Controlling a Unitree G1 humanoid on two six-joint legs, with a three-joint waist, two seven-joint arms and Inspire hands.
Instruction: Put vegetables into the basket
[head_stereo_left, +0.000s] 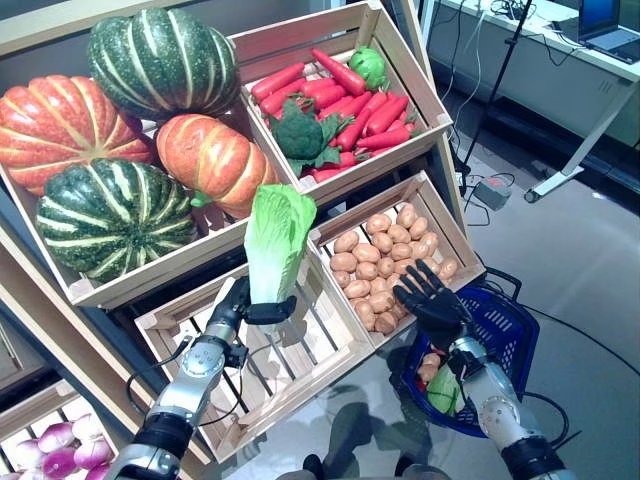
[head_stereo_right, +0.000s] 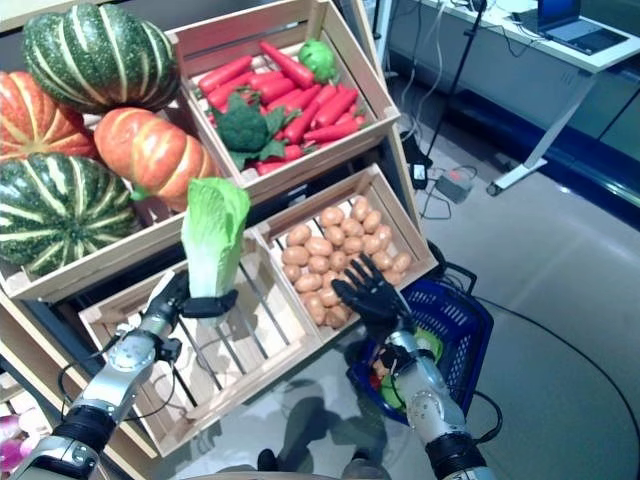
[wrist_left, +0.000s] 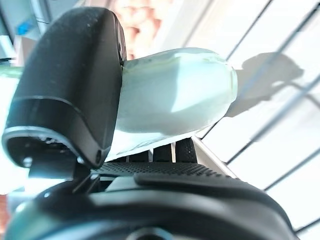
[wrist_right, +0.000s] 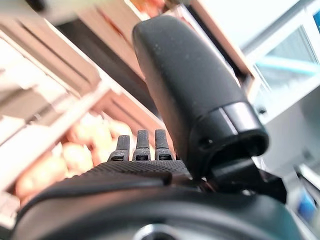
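Observation:
A pale green napa cabbage (head_stereo_left: 275, 240) stands upright above the lower left crate (head_stereo_left: 330, 350). My left hand (head_stereo_left: 243, 306) is shut on its white stem end (wrist_left: 175, 95), thumb across it. The blue basket (head_stereo_left: 505, 335) sits on the floor at lower right with a green vegetable (head_stereo_left: 443, 392) and a small orange one (head_stereo_left: 430, 366) inside. My right hand (head_stereo_left: 432, 297) hovers open between the basket and the potato crate (head_stereo_left: 432, 205), fingers spread, holding nothing.
Potatoes (head_stereo_left: 380, 260) fill the lower right crate. Above it a crate holds red carrots (head_stereo_left: 345, 105), broccoli (head_stereo_left: 300, 135) and a green pepper (head_stereo_left: 368, 66). Large pumpkins (head_stereo_left: 110, 160) fill the upper left crate. Purple onions (head_stereo_left: 60, 445) lie at lower left. A desk (head_stereo_left: 560, 40) stands behind.

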